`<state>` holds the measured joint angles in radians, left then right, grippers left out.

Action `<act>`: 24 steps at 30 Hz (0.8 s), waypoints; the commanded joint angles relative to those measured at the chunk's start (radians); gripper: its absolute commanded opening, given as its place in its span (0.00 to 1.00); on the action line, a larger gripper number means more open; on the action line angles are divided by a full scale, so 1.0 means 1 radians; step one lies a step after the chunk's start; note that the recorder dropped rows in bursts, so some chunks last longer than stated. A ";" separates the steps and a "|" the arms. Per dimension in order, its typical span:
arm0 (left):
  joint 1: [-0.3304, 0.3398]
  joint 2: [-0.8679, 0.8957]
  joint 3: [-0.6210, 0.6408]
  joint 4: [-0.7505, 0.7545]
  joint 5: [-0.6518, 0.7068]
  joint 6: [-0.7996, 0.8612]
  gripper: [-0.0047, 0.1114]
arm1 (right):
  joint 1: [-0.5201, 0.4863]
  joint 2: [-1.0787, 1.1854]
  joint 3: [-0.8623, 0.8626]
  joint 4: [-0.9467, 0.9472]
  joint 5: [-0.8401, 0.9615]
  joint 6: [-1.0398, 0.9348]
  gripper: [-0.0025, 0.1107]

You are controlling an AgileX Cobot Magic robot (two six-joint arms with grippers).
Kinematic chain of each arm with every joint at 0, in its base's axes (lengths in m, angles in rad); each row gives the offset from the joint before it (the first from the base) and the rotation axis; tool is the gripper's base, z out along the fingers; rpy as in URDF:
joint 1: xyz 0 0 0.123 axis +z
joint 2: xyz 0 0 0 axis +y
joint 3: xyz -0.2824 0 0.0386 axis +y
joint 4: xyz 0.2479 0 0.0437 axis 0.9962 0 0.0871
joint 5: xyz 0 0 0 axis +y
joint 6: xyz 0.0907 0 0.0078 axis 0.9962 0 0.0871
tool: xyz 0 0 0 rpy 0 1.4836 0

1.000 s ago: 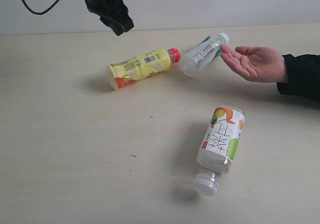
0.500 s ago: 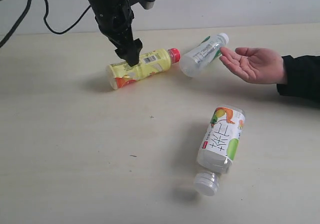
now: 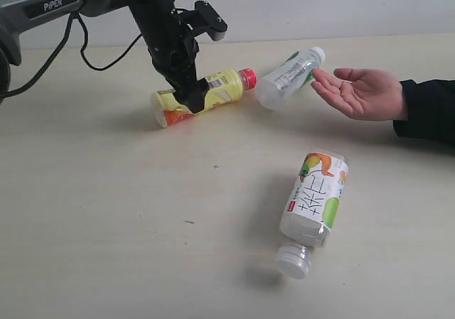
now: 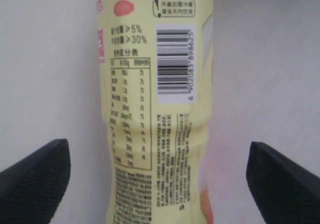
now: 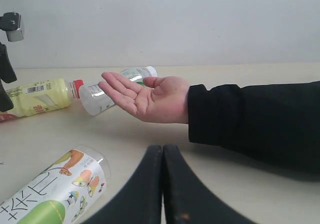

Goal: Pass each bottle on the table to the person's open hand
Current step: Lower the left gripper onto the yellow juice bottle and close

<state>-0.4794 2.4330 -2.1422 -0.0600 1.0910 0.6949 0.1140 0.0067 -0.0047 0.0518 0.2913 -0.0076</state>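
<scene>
Exterior view: three bottles are seen lying on the table [image 3: 106,212]. The left gripper [image 3: 193,100] is placed over the yellow bottle [image 3: 222,87] at about mid-body. The red cap is turned toward the clear bottle [image 3: 286,78], whose white cap lies just beside the fingertips of the person's hand [image 3: 366,92], held open and palm up. The wide bottle [image 3: 315,198] lies well apart, cap toward the camera.

Left wrist view: the jaws are seen apart, one on each side of the yellow bottle's waist, with bare table showing between each jaw and the label. No contact is made out. The step in hand is judged to be the grasp of the yellow bottle, not yet closed.

Right wrist view: the right gripper [image 5: 163,156] is seen with jaws together and nothing between them, well above the table and pointed toward the hand. It is judged idle.

Next move, as judged: the jaws are to be closed squarely on the waist, then the bottle lifted and carried past the clear bottle to the palm. An off-centre pinch could let it roll.
</scene>
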 commanded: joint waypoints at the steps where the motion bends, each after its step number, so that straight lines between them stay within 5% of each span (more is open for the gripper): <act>1: 0.002 0.006 -0.009 0.002 -0.031 -0.002 0.82 | -0.005 -0.007 0.005 -0.003 -0.006 0.002 0.02; 24: 0.003 0.055 -0.009 0.038 -0.036 -0.029 0.82 | -0.005 -0.007 0.005 -0.003 -0.006 0.002 0.02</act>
<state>-0.4794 2.4949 -2.1463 -0.0268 1.0618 0.6785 0.1140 0.0067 -0.0047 0.0518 0.2913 -0.0076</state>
